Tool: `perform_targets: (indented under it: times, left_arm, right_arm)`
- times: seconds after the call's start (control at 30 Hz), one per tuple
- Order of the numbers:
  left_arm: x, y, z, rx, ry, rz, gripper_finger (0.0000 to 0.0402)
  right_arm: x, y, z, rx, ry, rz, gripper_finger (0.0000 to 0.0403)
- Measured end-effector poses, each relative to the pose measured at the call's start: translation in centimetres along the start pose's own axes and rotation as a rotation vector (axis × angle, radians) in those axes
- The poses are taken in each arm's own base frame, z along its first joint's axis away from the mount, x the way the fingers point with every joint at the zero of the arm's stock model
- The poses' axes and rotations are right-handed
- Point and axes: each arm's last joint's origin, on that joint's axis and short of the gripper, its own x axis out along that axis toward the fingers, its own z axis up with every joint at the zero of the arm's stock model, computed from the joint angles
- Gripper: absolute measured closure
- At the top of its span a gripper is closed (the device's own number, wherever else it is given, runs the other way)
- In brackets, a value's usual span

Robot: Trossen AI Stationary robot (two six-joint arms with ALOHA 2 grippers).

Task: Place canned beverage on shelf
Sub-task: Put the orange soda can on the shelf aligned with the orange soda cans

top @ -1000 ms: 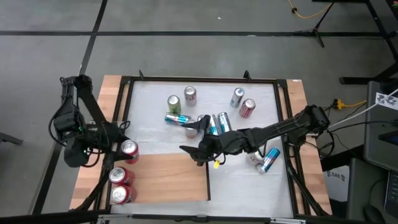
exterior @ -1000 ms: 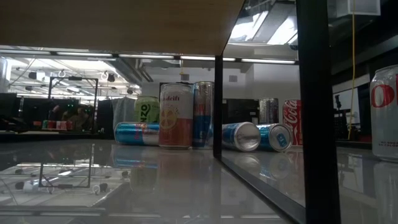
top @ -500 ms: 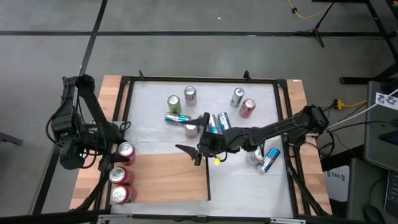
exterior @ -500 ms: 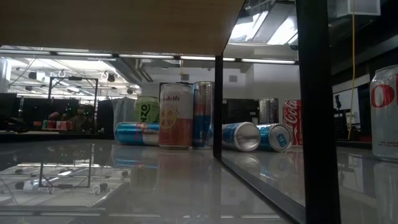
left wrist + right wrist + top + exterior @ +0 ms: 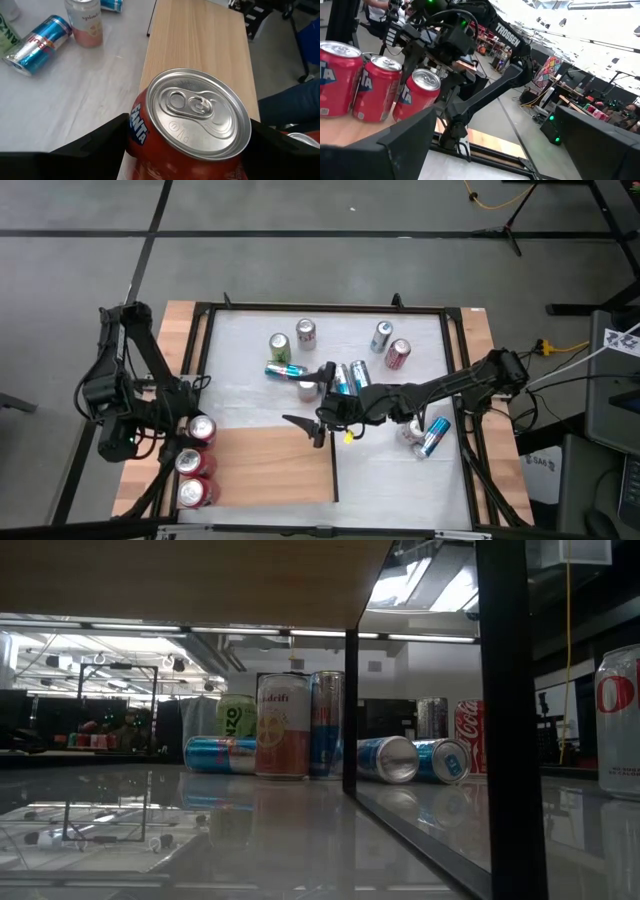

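Red can (image 5: 192,130): stiff, slick aluminium, best squeezed mid-body.
Left gripper (image 5: 190,427): jaws clamped round it, shelf (image 5: 270,465) below.
Right gripper (image 5: 310,405): jaws wide, empty.

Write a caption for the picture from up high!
Left pincer holds a red can on the wooden shelf; open right pincer hovers mid-table.

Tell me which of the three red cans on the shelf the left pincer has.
The red can farthest from the front edge, clamped in the left pincer; the other two stand free.
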Motion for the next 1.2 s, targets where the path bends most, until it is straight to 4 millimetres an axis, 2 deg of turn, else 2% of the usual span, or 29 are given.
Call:
perform_targets:
  times: [0.8,1.07,1.2]
  left_arm:
    - [0.3,-0.1,-0.3,0.041,0.024,0.035,0.0097]
    - [0.3,-0.1,-0.3,0.048,0.023,0.041,0.0097]
    - [0.3,-0.1,-0.3,0.046,0.022,0.041,0.0097]
  right_arm:
    - [0.0,0.2,-0.2,-0.006,0.013,0.031,0.0008]
    - [0.0,0.1,-0.1,0.076,0.006,0.03,0.0008]
    - [1.0,0.1,0.9,0.11,-0.016,0.02,0.0008]
